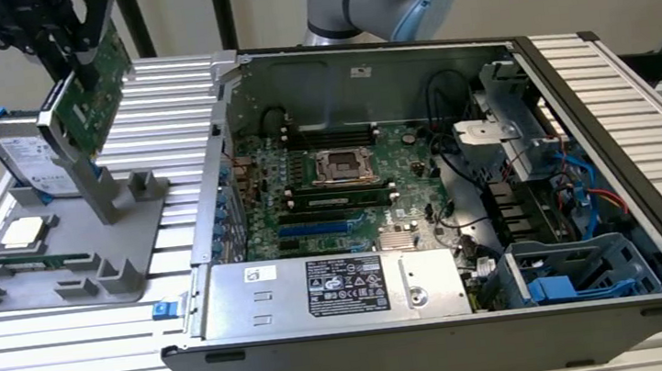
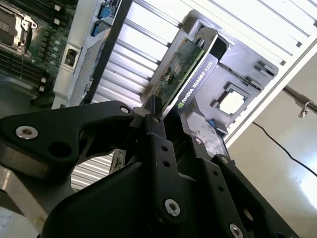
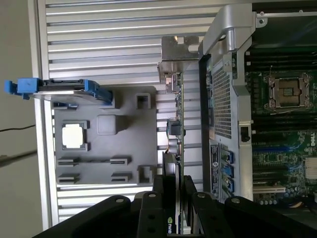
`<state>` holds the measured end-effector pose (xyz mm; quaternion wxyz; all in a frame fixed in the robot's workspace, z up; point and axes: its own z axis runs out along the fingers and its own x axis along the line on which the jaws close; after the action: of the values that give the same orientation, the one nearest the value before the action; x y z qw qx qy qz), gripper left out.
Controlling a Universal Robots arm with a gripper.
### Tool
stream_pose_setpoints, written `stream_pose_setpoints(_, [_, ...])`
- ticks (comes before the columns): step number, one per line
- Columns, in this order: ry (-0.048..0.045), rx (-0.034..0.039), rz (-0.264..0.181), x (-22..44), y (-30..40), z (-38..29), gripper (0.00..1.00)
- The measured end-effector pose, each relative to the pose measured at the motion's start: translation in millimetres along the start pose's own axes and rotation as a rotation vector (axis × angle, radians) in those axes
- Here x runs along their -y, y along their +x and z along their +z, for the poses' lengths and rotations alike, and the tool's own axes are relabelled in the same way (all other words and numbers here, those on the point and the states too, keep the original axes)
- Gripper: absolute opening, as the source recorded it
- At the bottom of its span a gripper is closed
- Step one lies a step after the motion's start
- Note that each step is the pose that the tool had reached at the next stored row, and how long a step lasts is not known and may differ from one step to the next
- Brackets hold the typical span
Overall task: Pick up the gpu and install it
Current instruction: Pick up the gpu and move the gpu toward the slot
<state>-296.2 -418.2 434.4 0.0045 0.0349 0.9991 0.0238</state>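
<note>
- Green board on one face, black cooler on the other: the gpu (image 1: 91, 86) is held near the middle of its upper edge by the gripper (image 1: 77, 57), up at the exterior view's left.
- In the second wrist view the fingers (image 2: 154, 111) are seen pinched tight on both faces of the card, so it's properly grasped.
- It's carried tilted above the grey holder tray (image 1: 129, 262), just beside the hard drive (image 1: 26, 153). Whether its lower edge is fully clear of the tray's post can't be told.
- Its long axis is crosswise to the gripper, ending in the silver bracket (image 3: 171, 69) in the first wrist view.
- The open computer case (image 1: 447, 349) is found to the exterior view's right of the card. The motherboard (image 1: 345, 193) is kept well apart from it, with the case wall between.
</note>
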Motion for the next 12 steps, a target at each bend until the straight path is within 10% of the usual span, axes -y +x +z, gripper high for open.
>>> stream_pose_setpoints(12, [0.0001,-0.0005,0.0,-1.4,-19.8,0.2,0.0])
